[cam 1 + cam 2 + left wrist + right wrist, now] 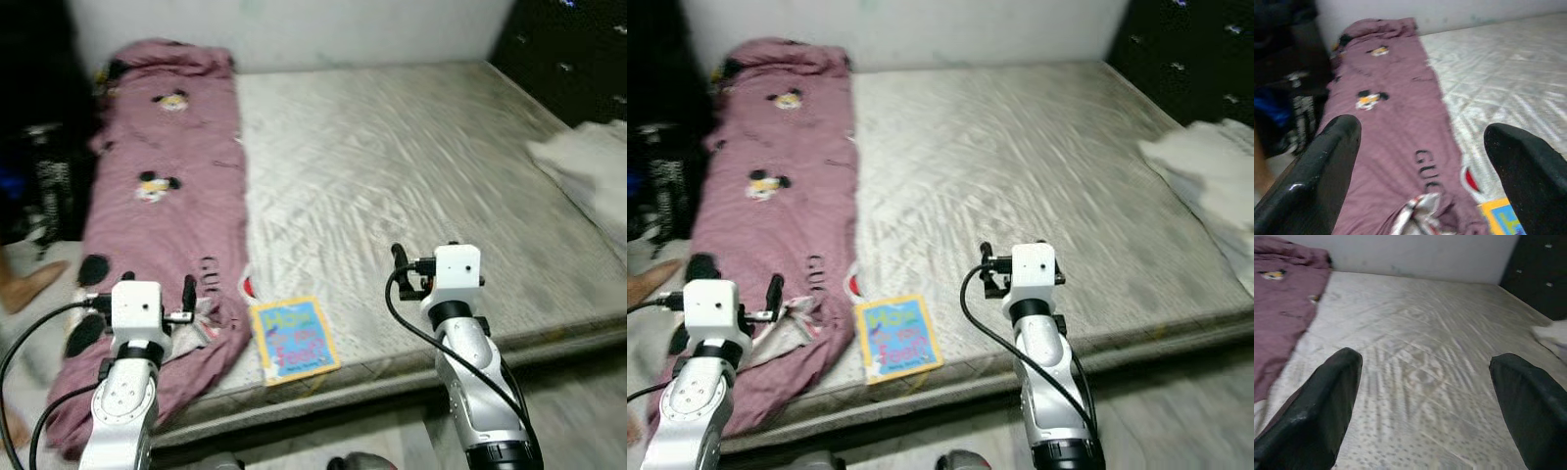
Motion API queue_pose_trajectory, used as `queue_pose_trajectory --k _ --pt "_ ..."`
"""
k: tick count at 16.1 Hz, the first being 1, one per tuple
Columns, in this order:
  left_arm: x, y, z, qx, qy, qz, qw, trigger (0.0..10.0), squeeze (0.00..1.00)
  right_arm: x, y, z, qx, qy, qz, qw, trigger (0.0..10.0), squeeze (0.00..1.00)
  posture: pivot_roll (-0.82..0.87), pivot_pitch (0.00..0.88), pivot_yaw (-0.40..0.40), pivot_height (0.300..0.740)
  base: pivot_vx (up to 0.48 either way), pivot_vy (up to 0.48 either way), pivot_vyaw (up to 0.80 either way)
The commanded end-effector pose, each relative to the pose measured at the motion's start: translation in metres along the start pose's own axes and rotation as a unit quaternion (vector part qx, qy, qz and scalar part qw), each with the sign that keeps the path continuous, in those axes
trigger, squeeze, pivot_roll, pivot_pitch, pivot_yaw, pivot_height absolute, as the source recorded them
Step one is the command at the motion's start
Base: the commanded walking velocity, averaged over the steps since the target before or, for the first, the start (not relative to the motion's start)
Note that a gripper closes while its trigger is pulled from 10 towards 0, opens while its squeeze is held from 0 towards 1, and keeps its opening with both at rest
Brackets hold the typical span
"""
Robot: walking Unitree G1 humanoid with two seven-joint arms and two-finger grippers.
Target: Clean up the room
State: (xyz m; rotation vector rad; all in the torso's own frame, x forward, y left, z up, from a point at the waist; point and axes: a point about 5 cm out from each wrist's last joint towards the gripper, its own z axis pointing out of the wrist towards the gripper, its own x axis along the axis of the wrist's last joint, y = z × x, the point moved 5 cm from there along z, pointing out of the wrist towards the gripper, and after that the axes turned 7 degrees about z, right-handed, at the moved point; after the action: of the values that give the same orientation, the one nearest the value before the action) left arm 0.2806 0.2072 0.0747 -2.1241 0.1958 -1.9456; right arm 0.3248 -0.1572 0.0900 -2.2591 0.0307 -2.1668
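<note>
Bare grey quilted mattress (411, 186) as landmark, pale wall (294, 29) behind its head end, dark cabinet (568, 59) beyond its right corner, dark clutter (34, 186) off its left side, floor (578, 392) below its foot edge

Place: I'm in a home bedroom.
Evidence: I see a bare grey mattress (421, 186) against a pale wall (323, 29), a pink cartoon blanket (167, 186), a dark dresser (578, 59), a children's book (294, 340).

bare grey mattress (411, 166) | pale wall (294, 29) | dark cabinet (568, 59)
</note>
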Motion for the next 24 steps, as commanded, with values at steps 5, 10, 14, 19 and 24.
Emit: queue_pose_trajectory --k 5,10,14,19,24 --pt "0.0115 0.0039 0.0069 -0.006 0.018 0.017 1.0 10.0 0.0 0.0133 -0.0035 -0.0017 0.0 0.018 -0.014 1.0 10.0 0.0 0.02 0.04 -0.005 0.74 0.0 0.0 0.0" --pt "0.013 0.0071 0.0076 -0.013 0.021 0.018 1.0 10.0 0.0 0.0095 -0.0037 -0.0022 0.002 0.007 -0.007 1.0 10.0 0.0 0.02 0.04 -0.006 0.74 0.0 0.0 0.0" --pt "0.013 0.0067 0.0081 -0.01 0.021 0.018 1.0 10.0 0.0 0.0092 -0.0055 -0.0017 0.007 0.006 -0.006 1.0 10.0 0.0 0.03 0.035 -0.008 0.74 0.0 0.0 0.0" --pt "0.0123 0.0069 0.009 -0.011 0.018 0.02 1.0 10.0 0.0 0.0079 -0.0073 -0.0012 0.011 0.002 -0.003 1.0 10.0 0.0 0.03 0.032 -0.008 0.722 0.0 0.0 0.0" --pt "0.0126 0.0074 0.01 -0.009 0.019 0.02 1.0 10.0 0.0 0.0078 -0.0078 -0.0006 0.014 0.002 -0.004 1.0 10.0 0.0 0.03 0.03 -0.01 0.667 0.0 0.0 0.0"
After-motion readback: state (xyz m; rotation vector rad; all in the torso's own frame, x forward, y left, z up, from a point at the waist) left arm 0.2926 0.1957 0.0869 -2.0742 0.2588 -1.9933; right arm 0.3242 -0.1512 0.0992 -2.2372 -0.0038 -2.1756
